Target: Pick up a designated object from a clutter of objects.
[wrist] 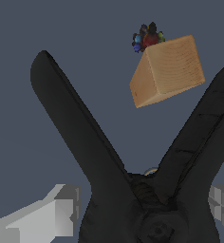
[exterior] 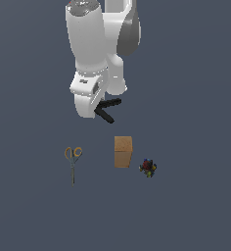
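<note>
In my exterior view the gripper sits just above frame centre, its fingers closed around the black clamp, whose two handles splay out toward the exterior view's right. The wrist view shows the clamp filling the frame between both pads. Below it I see the tan box, the scissors at lower left, and the multicoloured lump just beside the box.

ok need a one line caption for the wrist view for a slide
Gripper straddling the black clamp, its two handles splayed toward the tan box and small multicoloured lump beyond.
</note>
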Robot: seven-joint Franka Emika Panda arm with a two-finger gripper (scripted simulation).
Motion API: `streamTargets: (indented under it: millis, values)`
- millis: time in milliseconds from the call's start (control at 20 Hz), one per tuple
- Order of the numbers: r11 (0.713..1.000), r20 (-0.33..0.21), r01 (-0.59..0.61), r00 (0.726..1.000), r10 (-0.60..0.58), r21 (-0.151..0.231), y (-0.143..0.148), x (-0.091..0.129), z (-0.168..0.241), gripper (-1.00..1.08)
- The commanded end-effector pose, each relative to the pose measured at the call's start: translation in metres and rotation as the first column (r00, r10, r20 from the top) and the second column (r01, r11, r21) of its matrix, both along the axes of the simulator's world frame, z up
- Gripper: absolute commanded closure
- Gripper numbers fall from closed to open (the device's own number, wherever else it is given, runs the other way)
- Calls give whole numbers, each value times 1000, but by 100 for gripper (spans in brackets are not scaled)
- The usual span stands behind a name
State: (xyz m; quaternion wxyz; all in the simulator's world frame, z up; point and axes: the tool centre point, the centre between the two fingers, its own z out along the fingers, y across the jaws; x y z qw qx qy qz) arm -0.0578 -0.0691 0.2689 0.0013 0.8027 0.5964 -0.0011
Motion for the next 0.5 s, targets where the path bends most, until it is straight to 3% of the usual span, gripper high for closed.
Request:
streamTargets:
  millis: [0, 450]
  values:
    - [1000, 1, 0, 1000, 0, 0, 7, 4, 24, 108]
    - [1000, 0, -1, 1000, 1, 3, 23, 17, 79, 108]
